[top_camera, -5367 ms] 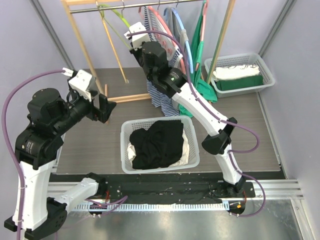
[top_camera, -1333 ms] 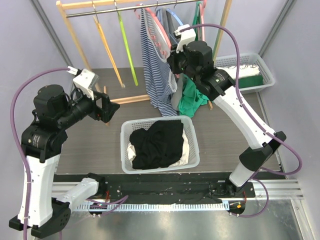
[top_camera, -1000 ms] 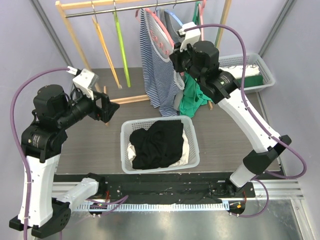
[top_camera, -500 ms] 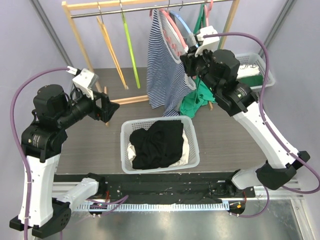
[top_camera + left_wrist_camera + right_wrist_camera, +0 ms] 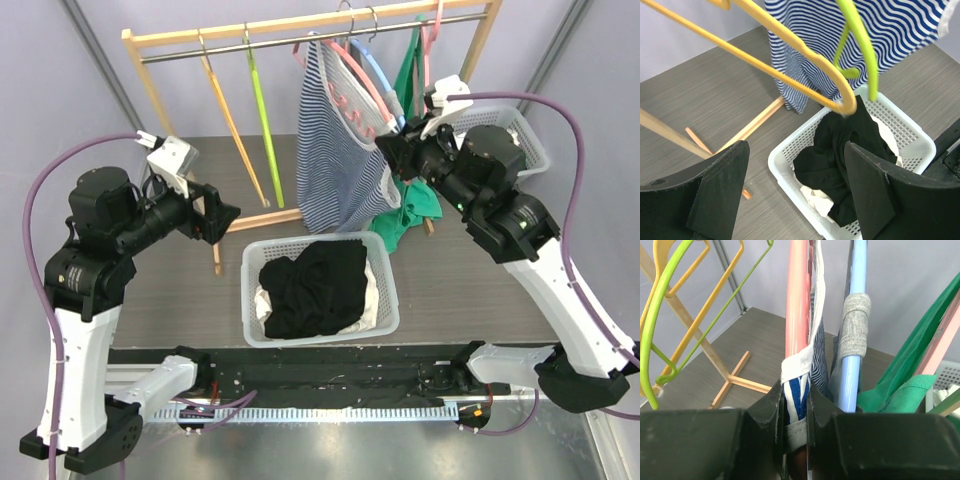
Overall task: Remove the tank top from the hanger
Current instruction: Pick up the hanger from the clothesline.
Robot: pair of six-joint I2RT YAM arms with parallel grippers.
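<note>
Desk: grey boards, with the wooden rack [image 5: 300,25] at the back.
Tank top [image 5: 340,170]: striped, hanging on the pink hanger [image 5: 358,78].
Right claw [image 5: 796,405]: pinched on its white-edged strap, close against the hanger.
Left claw [image 5: 795,190]: wide, empty.
Advice: I should slide the strap off the hanger end, not tug downward.

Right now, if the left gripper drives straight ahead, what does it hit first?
Probably the orange hanger: its lower bend hangs across the line of the open left gripper. If the gripper passes under it, the striped tank top comes next. Depth is unclear.
</note>
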